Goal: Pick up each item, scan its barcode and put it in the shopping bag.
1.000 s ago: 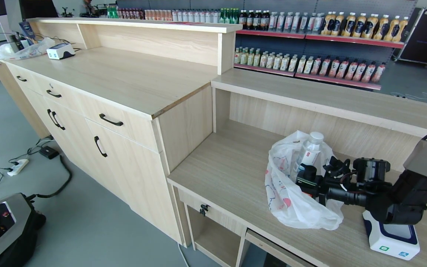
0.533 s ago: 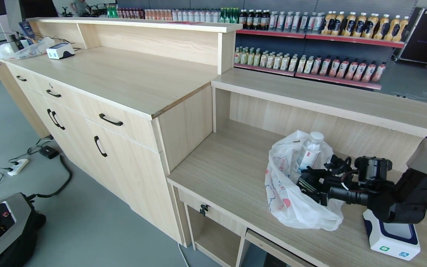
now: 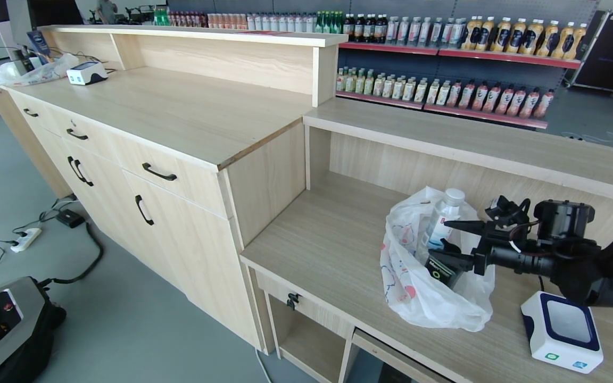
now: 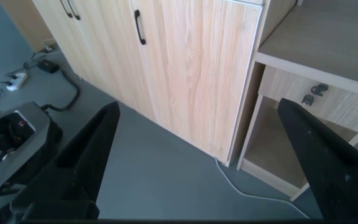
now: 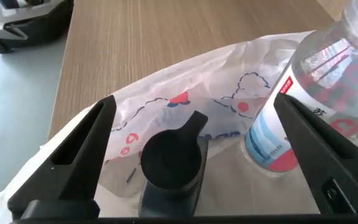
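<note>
My right tool (image 3: 447,239) hangs over the mouth of the bag (image 3: 418,298) with its fingers spread wide, pinching nothing. Between them, down inside the bag, lies a dark item (image 5: 169,165) with a black cap. It looks like a small bottle, though the plastic hides most of it, and I cannot say for sure that neither finger touches it. A water bottle (image 3: 445,213) stands upright in the bag just beside it, leaning on the far wall of the plastic. I judge the dark item is bagged, so the spread fingers make sense: nothing should come out with me.

The bag sits on the lower bench (image 3: 328,234) close to its front edge, and its slack rim lies below my fingers. The way out, I judge, is up and back toward the right. The back wall rises close behind the bag, and the scanner (image 3: 562,330) sits at the front edge just right of it, under my arm. A low sweep could knock it or drag the plastic. The left half of the bench is bare.

My left tool (image 4: 197,106) is also spread and holds nothing, high in front of the cupboards.
</note>
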Motion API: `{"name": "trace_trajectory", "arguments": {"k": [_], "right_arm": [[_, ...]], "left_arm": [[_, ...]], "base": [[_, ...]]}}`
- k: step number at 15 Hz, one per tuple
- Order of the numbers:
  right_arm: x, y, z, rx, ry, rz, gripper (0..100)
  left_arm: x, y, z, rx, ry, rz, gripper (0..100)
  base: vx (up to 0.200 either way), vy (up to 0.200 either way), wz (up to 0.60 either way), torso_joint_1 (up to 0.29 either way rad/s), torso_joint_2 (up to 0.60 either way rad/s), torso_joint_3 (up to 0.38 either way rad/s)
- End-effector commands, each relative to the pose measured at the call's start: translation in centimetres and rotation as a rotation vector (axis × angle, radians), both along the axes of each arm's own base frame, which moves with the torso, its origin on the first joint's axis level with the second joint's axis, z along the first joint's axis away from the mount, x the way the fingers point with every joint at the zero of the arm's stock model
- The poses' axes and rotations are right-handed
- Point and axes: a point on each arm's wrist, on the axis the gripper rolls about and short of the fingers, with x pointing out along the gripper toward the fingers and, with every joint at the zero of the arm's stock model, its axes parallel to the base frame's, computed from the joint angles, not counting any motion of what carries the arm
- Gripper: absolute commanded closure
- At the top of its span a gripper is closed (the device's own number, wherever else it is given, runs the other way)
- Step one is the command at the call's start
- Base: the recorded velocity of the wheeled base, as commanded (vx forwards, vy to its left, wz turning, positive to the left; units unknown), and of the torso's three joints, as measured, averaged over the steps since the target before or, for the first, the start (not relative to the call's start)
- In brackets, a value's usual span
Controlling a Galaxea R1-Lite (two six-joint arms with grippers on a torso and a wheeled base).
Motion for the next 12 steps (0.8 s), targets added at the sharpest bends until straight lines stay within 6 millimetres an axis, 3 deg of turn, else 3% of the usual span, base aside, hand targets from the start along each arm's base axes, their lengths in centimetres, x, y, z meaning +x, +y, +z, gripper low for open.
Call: {"name": "trace_trajectory", "arguments": {"k": [1, 4, 8, 10, 12], "right_arm": [[-3.7, 0.0, 7.0, -0.031, -0.112, -0.077, 0], [-10.3, -0.8, 14.1, -0.084, -0.195, -0.282, 0], [-14.6, -3.3, 18.1, -0.201, -0.392, -0.475, 0], [-16.7, -4.1, 19.4, -0.236, -0.379, -0.696, 0], [-19.0, -3.7, 22.0, -0.19, -0.279, -0.92, 0]], "left_arm": [[0.0, 0.0, 0.0, 0.0, 0.0, 0.001, 0], [0.0, 0.0, 0.0, 0.0, 0.0, 0.0, 0], [0.0, 0.0, 0.0, 0.0, 0.0, 0.001, 0], [0.0, 0.0, 0.0, 0.0, 0.0, 0.001, 0], [0.0, 0.0, 0.0, 0.0, 0.0, 0.001, 0]], "base": [[0.0, 0.0, 0.0, 0.0, 0.0, 0.0], [0.0, 0.0, 0.0, 0.0, 0.0, 0.0], [0.0, 0.0, 0.0, -0.013, 0.03, 0.02], [0.0, 0.0, 0.0, -0.129, 0.32, 0.19], [0.0, 0.0, -0.6, -0.183, 0.47, 0.271]]}}
